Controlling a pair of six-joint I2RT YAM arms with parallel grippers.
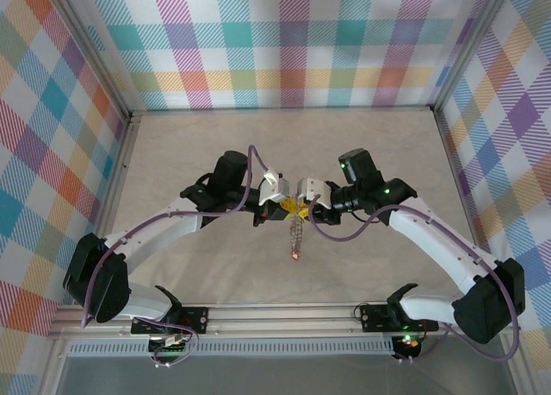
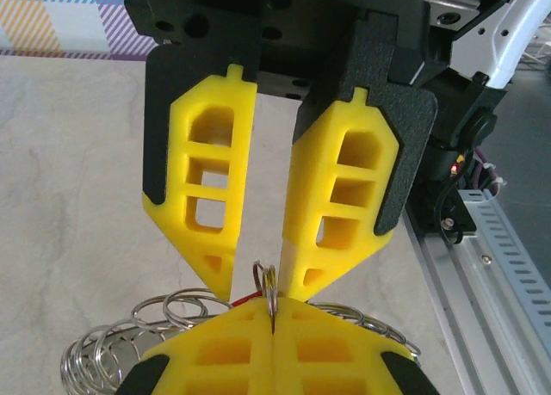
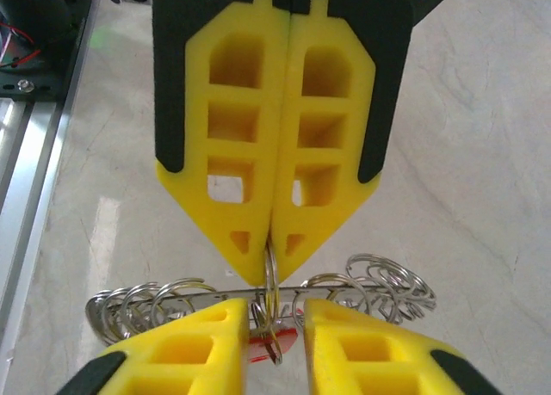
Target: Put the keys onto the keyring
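The keyring (image 3: 207,293) is a silvery metal strip seen edge-on, strung with several small wire loops. In the top view the keyring (image 1: 295,233) trails from the grippers toward the near edge, ending in a red dot (image 1: 295,256). My left gripper (image 2: 272,313) is shut on a small upright ring (image 2: 270,285) at its middle. The left gripper (image 3: 271,247) comes in from the top of the right wrist view. My right gripper (image 3: 275,309) faces it, open, with its fingers either side of that ring and not touching it. A key's red head (image 3: 282,350) shows just behind.
The arms meet tip to tip (image 1: 297,207) over the middle of a beige marbled table (image 1: 198,145). Plaid walls (image 1: 284,42) close in the back and sides. An aluminium rail (image 1: 284,313) runs along the near edge between the arm bases.
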